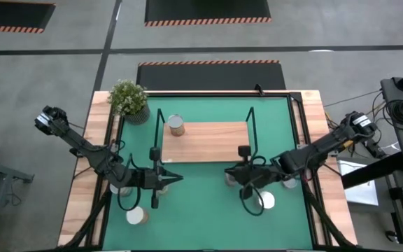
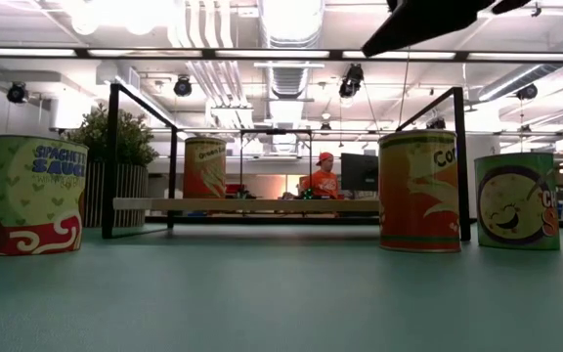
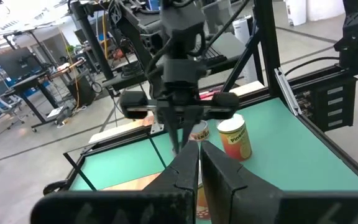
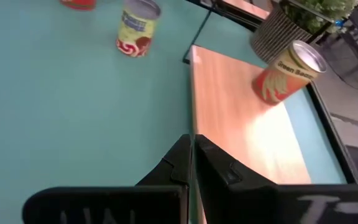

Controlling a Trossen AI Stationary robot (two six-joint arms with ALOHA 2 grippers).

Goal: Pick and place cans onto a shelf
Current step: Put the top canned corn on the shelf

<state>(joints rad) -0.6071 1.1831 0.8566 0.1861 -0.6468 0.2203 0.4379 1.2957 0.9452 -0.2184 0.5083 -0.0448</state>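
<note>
The shelf, a wooden board [image 1: 205, 142] in a black wire frame, stands on the green mat. One can [image 1: 176, 125] stands upright on the board's far left corner; in the right wrist view it [image 4: 291, 73] has an orange label. More cans rest on their bases on the mat: one [image 1: 137, 215] at the near left, one [image 1: 266, 201] at the near right, others partly under the arms. My left gripper [image 1: 180, 178] and my right gripper [image 1: 227, 170] hang shut and empty above the mat, near the board's near edge, tips pointing at each other.
A potted plant [image 1: 129, 100] stands at the mat's far left corner. In the low view, cans [image 2: 32, 196], [image 2: 419, 192], [image 2: 516, 200] stand in front of the shelf's posts. A person in orange [image 2: 323, 176] is far behind the table.
</note>
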